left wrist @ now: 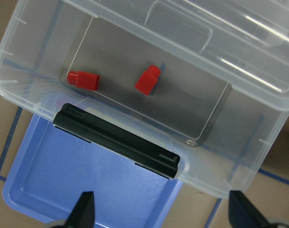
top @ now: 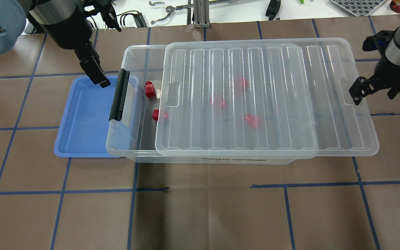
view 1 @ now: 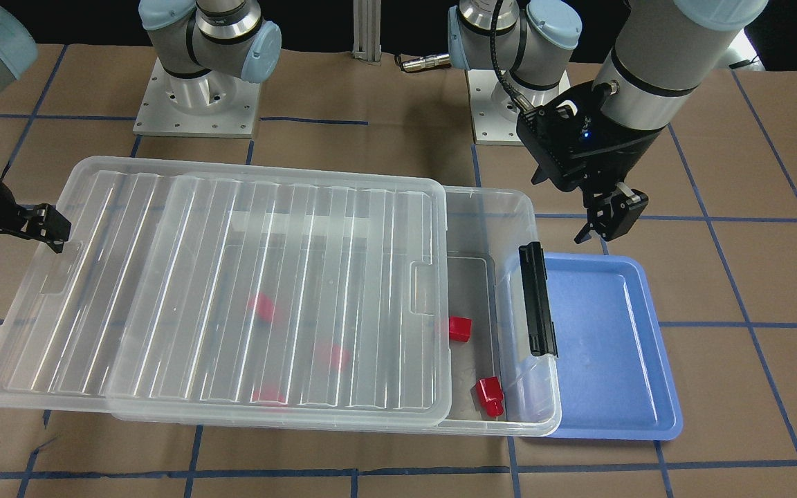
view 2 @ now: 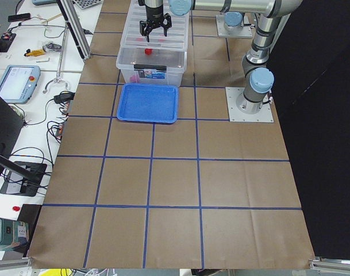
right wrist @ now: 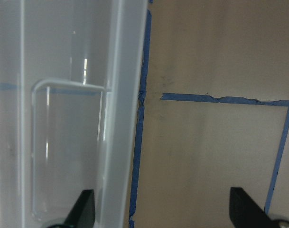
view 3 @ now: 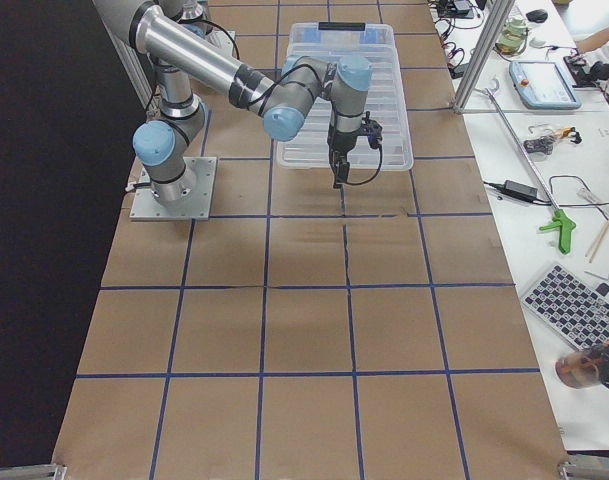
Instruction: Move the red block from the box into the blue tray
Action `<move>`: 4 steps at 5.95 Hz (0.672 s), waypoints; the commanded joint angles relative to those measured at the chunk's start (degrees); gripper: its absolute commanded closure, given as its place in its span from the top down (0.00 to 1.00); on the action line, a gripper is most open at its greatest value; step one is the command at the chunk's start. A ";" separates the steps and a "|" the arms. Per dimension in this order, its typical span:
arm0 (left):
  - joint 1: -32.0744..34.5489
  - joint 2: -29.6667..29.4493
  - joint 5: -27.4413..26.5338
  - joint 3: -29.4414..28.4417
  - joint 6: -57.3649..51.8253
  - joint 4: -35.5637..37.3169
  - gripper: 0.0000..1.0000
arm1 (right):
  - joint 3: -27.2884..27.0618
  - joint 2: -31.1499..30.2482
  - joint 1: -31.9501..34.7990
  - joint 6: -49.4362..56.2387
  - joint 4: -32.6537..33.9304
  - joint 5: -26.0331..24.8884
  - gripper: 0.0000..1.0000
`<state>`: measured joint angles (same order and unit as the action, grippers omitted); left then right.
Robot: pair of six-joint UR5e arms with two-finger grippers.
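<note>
Left claw, open and empty: carry it past the black latch bar ahead, then straddle the small red plastic block squarely.

Red blocks, clear box with ribbed lid (black latch), blue tray, brown table gridded in blue tape

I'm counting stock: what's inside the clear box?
Two red blocks lie in the box, at its uncovered end. Three more red blurs show through the lid; their shapes are hidden.
</note>
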<state>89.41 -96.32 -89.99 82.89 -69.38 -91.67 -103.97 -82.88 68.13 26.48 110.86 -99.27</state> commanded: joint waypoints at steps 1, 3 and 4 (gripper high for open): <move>-0.03 -0.89 -4.48 -0.01 -11.17 0.35 0.98 | 0.08 0.08 -1.07 2.17 0.76 -0.05 1.00; 0.24 -2.55 -3.97 -0.27 -13.59 0.70 0.98 | 0.17 0.08 -2.56 5.06 1.99 -0.14 1.00; 0.41 -4.04 0.64 -0.44 -13.76 1.14 0.98 | 0.25 0.08 -3.44 5.95 2.00 -0.14 1.00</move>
<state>89.67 -99.21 -92.38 82.57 -82.80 -90.87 -103.77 -82.79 65.55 31.45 112.63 -99.40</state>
